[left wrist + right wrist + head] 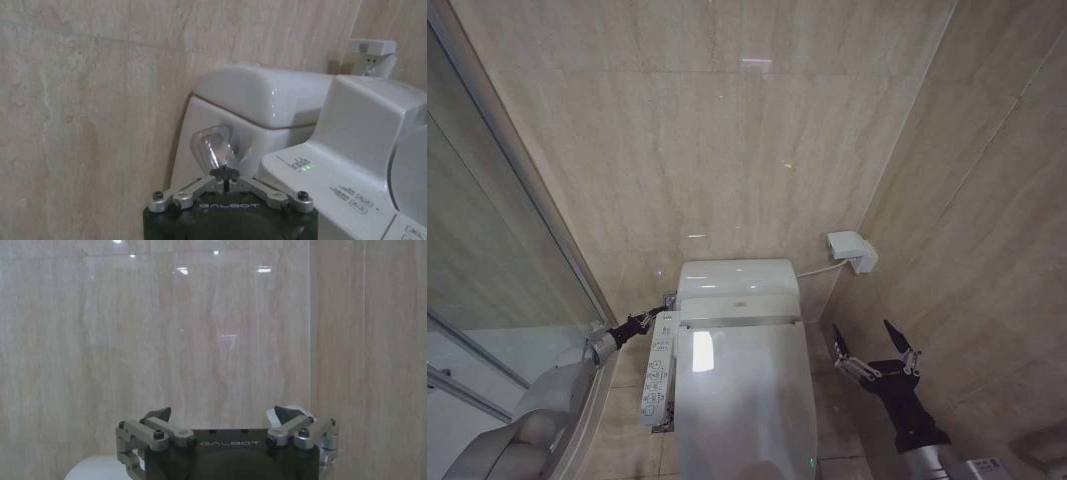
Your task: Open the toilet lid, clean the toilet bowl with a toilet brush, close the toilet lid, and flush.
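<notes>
The white toilet lid (745, 400) lies shut over the toilet bowl, which is hidden beneath it. A white button strip (658, 378) runs along the toilet's left side. My left gripper (639, 322) reaches in beside the tank (737, 280), shut, with its tips (225, 176) at the lower end of the chrome flush lever (213, 147) on the tank's side. My right gripper (864, 335) hovers open and empty to the right of the toilet, and faces the tiled wall in its own wrist view (221, 412). The toilet brush is out of view.
A glass partition (497, 250) stands close on the left. Beige tiled walls close in behind and on the right. A white wall box (852, 250) with a cable sits right of the tank. The control panel (333, 185) shows a green light.
</notes>
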You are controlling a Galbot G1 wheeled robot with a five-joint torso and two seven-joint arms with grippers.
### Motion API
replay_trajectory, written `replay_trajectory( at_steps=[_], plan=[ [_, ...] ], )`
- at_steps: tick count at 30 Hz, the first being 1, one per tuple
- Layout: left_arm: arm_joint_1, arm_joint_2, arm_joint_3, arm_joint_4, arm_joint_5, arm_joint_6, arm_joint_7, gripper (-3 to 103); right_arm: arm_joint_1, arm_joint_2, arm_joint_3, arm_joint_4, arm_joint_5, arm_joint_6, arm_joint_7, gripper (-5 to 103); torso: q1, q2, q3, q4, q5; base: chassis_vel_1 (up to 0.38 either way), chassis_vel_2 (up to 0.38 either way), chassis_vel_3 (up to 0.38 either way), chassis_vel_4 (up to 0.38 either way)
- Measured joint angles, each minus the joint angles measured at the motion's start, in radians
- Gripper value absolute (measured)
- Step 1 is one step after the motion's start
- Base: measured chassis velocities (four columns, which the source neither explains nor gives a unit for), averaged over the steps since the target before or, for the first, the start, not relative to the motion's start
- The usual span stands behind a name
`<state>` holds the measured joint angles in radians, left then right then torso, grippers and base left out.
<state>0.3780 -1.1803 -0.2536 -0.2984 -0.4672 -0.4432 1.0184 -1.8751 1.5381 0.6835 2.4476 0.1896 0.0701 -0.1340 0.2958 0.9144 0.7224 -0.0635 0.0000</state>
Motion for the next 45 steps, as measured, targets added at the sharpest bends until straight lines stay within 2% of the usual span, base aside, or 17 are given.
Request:
replay_trajectory(
  at_steps=[16,22,24,25,28,29,30,32,33,34,36,38,39,41,42,44,45],
  plan=[
    [0.046,-0.011,-0.052,-0.02,-0.007,0.0,-0.035,0,0.0,0.0,0.0,0.0,0.0,0.0,0.0,100,0.0,0.0,0.0,-0.0003,0.0,0.0,0.0,0.0,0.0],
    [0.149,0.02,-0.091,-0.143,-0.093,-0.018,-0.101,0,0.0,0.0,0.0,0.0,0.0,0.0,0.0,100,0.0,0.0,0.0,0.0001,0.0,0.0,0.0,0.0,0.0],
    [0.192,0.026,-0.116,-0.223,-0.097,-0.045,-0.18,0,0.0,0.0,0.0,0.0,0.0,0.0,0.0,100,0.0,0.0,0.0,0.0002,-0.0001,0.0,0.0,0.0,0.0],
    [0.192,0.026,-0.116,-0.223,-0.097,-0.045,-0.18,0,0.0,0.0,0.0,0.0,0.0,0.0,0.0,100,0.0,0.0,0.0,0.0002,-0.0001,0.0,0.0,0.0,0.0],
    [0.29,0.04,-0.139,-0.429,-0.116,-0.06,-0.383,0,0.0,0.0,0.0,0.0,0.0,0.0,0.0,100,0.0,0.0,0.0,-0.0002,0.0,0.0,0.0,0.0,0.0],
    [0.29,0.04,-0.139,-0.429,-0.116,-0.06,-0.383,0,0.0,0.0,0.0,0.0,0.0,0.0,0.0,100,0.0,0.0,0.0,-0.0002,0.0,0.0,0.0,0.0,0.0],
    [0.311,0.042,-0.143,-0.471,-0.119,-0.06,-0.421,0,0.0,0.0,0.0,0.0,0.0,0.0,0.0,100,0.0,0.0,0.0,-0.0002,0.0,0.0,0.0,0.0,0.0],
    [0.382,0.051,-0.167,-0.604,-0.081,-0.041,-0.558,0,0.0,0.0,0.0,0.0,0.0,0.0,0.0,100,0.0,0.0,0.0,0.0,0.0,0.0,0.0,0.0,0.0],
    [0.382,0.051,-0.167,-0.604,-0.081,-0.041,-0.558,0,0.0,0.0,0.0,0.0,0.0,0.0,0.0,100,0.0,0.0,0.0,0.0,0.0,0.0,0.0,0.0,0.0],
    [0.403,0.053,-0.172,-0.65,-0.076,-0.027,-0.603,0,0.0,0.0,0.0,0.0,0.0,0.0,0.0,100,0.0,0.0,0.0,0.0002,-0.0001,0.0,0.0,0.0,0.0],
    [0.468,0.059,-0.188,-0.806,-0.064,0.036,-0.773,0,0.0,0.0,0.0,0.0,0.0,0.0,0.0,100,0.0,0.0,0.0,0.0001,0.0,0.0,0.0,0.0,0.0],
    [0.477,0.059,-0.19,-0.832,-0.063,0.048,-0.804,0,0.0,0.0,0.0,0.0,0.0,0.0,0.0,100,0.0,0.0,0.0,0.0,0.0001,0.0,0.0,0.0,0.0],
    [0.509,0.06,-0.195,-0.918,-0.064,0.093,-0.896,0,0.0,0.0,0.0,0.0,0.0,0.0,0.0,100,0.0,0.0,0.0,-0.0001,0.0001,0.0,0.0,0.0,0.0],
    [0.548,0.059,-0.203,-1.027,-0.066,0.151,-0.992,0,0.0,0.0,0.0,0.0,0.0,0.0,0.0,100,0.0,0.0,0.0,-0.0001,0.0002,0.0,0.0,0.0,0.0],
    [0.548,0.059,-0.203,-1.027,-0.066,0.151,-0.992,0,0.0,0.0,0.0,0.0,0.0,0.0,0.0,100,0.0,0.0,0.0,-0.0001,0.0002,0.0,0.0,0.0,0.0],
    [0.602,0.056,-0.213,-1.154,-0.072,0.213,-1.08,0,0.0,0.0,0.0,0.0,0.0,0.0,0.0,100,0.0,0.0,0.0,-0.0002,-0.0001,0.0,0.0,0.0,0.0],
    [0.602,0.056,-0.213,-1.154,-0.072,0.213,-1.08,0,0.0,0.0,0.0,0.0,0.0,0.0,0.0,100,0.0,0.0,0.0,-0.0002,-0.0001,0.0,0.0,0.0,0.0]
  ],
)
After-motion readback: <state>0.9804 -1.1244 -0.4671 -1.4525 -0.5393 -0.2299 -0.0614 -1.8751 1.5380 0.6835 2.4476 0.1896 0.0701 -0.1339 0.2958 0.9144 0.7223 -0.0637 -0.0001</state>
